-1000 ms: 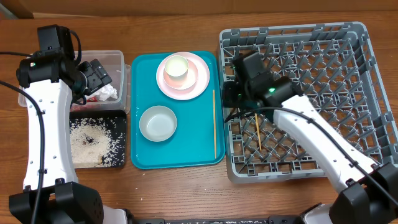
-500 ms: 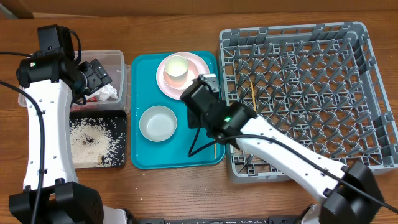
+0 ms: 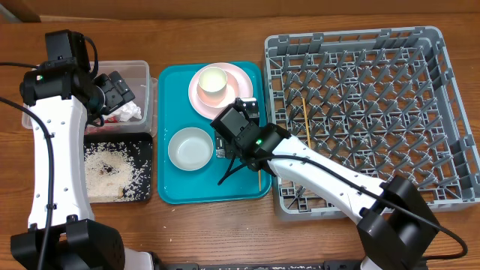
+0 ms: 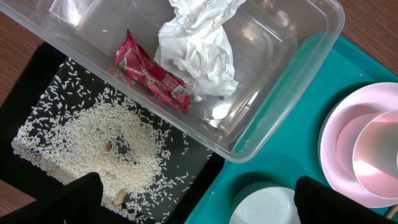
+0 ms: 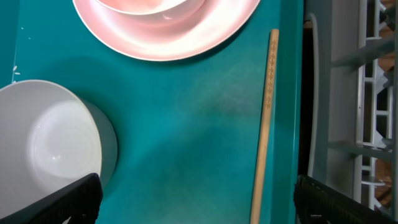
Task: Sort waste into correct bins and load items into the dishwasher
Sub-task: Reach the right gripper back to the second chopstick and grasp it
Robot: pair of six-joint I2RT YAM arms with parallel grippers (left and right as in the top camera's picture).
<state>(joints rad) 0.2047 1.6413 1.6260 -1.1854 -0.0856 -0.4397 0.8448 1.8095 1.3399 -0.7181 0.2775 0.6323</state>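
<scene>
My right gripper point(image 3: 238, 141) point(image 5: 199, 208) hovers open and empty over the teal tray point(image 3: 172, 82), between a white bowl point(image 3: 190, 148) point(image 5: 43, 140) and a wooden chopstick point(image 3: 259, 180) point(image 5: 266, 112) lying along the tray's right side. Another chopstick point(image 3: 307, 120) lies in the grey dishwasher rack point(image 3: 442, 97). The pink plate point(image 3: 238, 96) point(image 5: 205, 34) carries a small whitish cup point(image 3: 212, 81). My left gripper point(image 3: 116, 90) point(image 4: 199, 208) hangs open above the clear tub point(image 3: 142, 71) point(image 4: 292, 74), which holds the crumpled napkin point(image 4: 196, 50) and red sauce packet point(image 4: 152, 73). Rice point(image 4: 106, 134) fills the black tray point(image 3: 142, 142).
The rack's left wall point(image 5: 329, 93) stands right beside the teal tray's edge. The tub and the black tray sit tight against the teal tray's left side. Bare wooden table point(image 3: 210, 225) shows along the front.
My right arm swung left from the rack to over the teal tray. Its jaws opened. The left arm has not moved.
</scene>
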